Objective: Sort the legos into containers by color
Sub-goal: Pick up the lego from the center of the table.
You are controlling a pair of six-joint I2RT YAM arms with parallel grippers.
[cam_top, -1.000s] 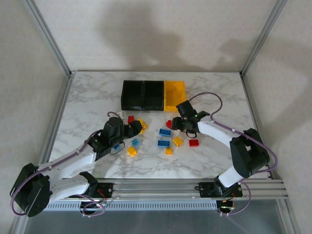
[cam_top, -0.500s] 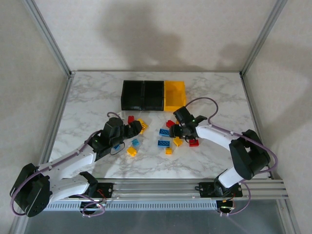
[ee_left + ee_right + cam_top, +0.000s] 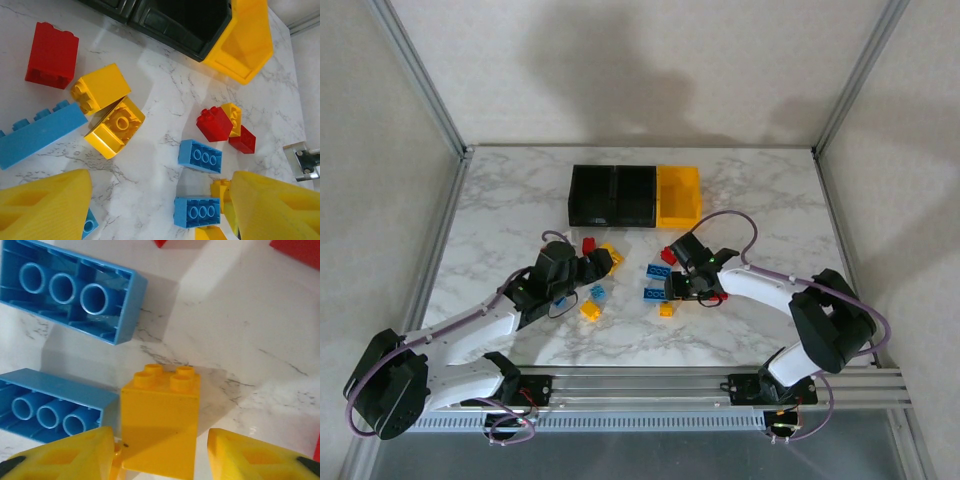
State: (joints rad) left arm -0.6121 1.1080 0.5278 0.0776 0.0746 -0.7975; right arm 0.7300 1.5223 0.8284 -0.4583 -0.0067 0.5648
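Note:
Loose legos lie mid-table in front of the containers: two black bins [image 3: 612, 195] and a yellow one [image 3: 678, 196], joined in a row. My right gripper [image 3: 159, 456] straddles an upright yellow brick [image 3: 161, 420]. Its left finger [image 3: 67, 456] touches the brick, and a gap shows at the right finger [image 3: 260, 455]. Two blue bricks [image 3: 70, 290] [image 3: 55, 402] lie upside down just beside it. My left gripper [image 3: 160, 210] hangs open over bare marble, with blue bricks [image 3: 200, 156] [image 3: 197, 212] and two yellow bricks [image 3: 100, 89] [image 3: 115, 127] nearby.
A red brick [image 3: 51, 55] and a long blue brick [image 3: 37, 132] lie left of the yellow pair. Further reds [image 3: 667, 254] [image 3: 718, 295] and yellows [image 3: 590, 311] [image 3: 666, 310] are scattered between the arms. Metal frame posts stand at the table's far corners [image 3: 467, 150].
My right gripper has moved down and left from near the yellow bin to the bricks, and its jaws have narrowed around the yellow brick. The left arm has hardly moved.

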